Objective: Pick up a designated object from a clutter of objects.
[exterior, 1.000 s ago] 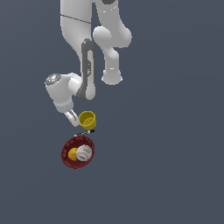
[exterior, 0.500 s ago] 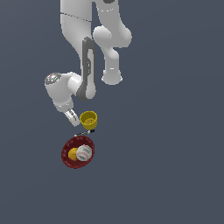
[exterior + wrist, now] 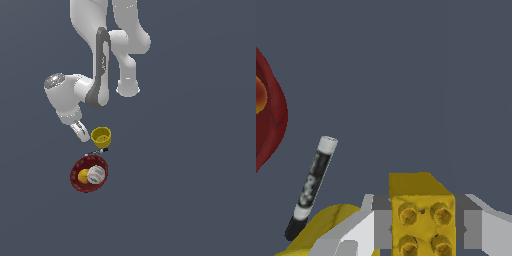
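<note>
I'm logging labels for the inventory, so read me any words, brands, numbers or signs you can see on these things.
No readable text anywhere.
The marker has grey-white smudges on its black barrel, too blurred to read.
The yellow block between the gripper fingers shows only studs.

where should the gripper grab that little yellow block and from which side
Grip the yellow block across its two flat side faces, coming straight down over the studded face. The wrist view shows it sitting squarely between the gripper fingers, one against each parallel side, so a pinch there looks stable.
</note>
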{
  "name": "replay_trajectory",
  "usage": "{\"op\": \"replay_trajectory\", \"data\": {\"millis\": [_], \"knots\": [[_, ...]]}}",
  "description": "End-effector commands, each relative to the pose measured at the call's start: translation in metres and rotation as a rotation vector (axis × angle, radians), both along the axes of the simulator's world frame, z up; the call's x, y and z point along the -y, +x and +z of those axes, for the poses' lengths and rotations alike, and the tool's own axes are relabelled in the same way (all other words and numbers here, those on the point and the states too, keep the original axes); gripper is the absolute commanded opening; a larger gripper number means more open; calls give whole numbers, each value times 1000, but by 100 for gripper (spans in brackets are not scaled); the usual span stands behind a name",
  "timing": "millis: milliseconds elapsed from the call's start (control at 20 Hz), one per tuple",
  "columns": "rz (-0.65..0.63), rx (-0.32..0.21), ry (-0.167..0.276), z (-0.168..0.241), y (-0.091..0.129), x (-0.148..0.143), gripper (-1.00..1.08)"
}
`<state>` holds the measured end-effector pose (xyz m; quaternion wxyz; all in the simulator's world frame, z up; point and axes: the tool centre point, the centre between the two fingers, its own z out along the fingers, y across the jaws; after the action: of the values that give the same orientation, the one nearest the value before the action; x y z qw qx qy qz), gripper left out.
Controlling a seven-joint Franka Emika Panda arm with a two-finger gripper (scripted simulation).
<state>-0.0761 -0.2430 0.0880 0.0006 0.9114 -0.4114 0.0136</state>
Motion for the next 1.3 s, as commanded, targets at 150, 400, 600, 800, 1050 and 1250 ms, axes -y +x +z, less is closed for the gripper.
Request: {"op": "replay_trajectory", "data": {"millis": [150,400,600,800,1050,1250], "knots": [[0,-4,-1,46,16,-6,-100],[0,-8,-1,93,33,-13,-100],[0,-11,0,130,47,-18,-100],[1,-13,1,167,62,-23,-100],[3,-16,3,213,80,-30,-100],[4,-18,5,247,95,-35,-100]]}}
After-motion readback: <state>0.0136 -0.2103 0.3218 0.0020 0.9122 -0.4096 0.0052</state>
